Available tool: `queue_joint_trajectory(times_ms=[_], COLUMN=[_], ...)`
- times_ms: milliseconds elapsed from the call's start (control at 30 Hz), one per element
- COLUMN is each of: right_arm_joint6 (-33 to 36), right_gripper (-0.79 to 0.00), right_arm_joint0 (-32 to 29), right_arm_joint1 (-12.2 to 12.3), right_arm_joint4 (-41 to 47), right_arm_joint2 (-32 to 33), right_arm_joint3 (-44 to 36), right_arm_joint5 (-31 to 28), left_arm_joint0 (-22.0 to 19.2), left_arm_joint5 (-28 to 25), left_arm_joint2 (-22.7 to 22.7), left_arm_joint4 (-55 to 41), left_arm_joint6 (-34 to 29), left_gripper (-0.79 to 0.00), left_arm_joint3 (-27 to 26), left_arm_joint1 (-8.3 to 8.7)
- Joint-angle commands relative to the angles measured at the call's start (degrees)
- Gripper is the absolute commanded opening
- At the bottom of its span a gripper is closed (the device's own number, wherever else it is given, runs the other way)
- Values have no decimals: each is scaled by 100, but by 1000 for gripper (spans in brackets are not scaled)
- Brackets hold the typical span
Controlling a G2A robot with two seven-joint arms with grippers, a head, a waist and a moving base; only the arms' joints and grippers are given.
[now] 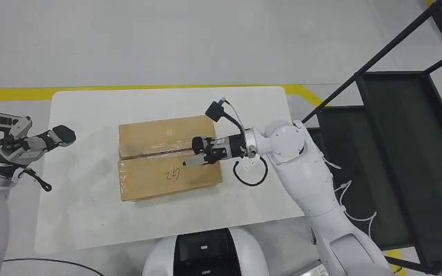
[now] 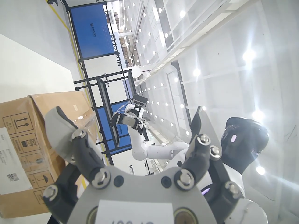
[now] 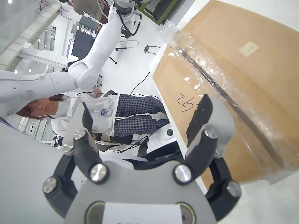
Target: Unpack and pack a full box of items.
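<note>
The taped-shut box (image 1: pixel 169 157) sits mid-frame on the white table (image 1: pixel 90 214), the right gripper (image 1: pixel 193 154) spread wide over its seam and the left gripper (image 1: pixel 63 135), also wide, at the table's left edge.

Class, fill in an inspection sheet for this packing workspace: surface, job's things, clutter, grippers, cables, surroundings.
Surface: white table with rounded corners.
Job's things: cardboard box on the table, flaps shut, clear tape along the middle seam, handwriting on top.
Clutter: nothing seen.
Grippers: right gripper open, over the box's taped seam; left gripper open, at the table's edge, apart from the box.
Cables: black cable looped at the right wrist.
Surroundings: black metal rack beside the table; yellow floor line behind it.
</note>
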Motion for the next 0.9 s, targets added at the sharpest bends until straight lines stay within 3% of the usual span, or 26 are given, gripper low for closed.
queue_joint_trajectory(times_ms=[0,167,467,867], right_arm_joint6=[0,-95,-375,-549], right_gripper=[0,0,0,0], right_arm_joint0=[0,-40,264,676], right_arm_joint1=[0,-5,6,-42], right_arm_joint4=[0,720,926,1336], right_arm_joint2=[0,-98,-273,-597], right_arm_joint3=[0,296,1201,2452], right_arm_joint5=[0,229,695,727], left_arm_joint0=[0,0,0,0], left_arm_joint5=[-1,-1,-1,-1], left_arm_joint2=[0,0,0,0], left_arm_joint4=[2,2,2,2], left_arm_joint6=[0,0,0,0], left_gripper=[0,0,0,0], left_arm_joint3=[-1,-1,-1,-1], left_arm_joint1=[0,0,0,0])
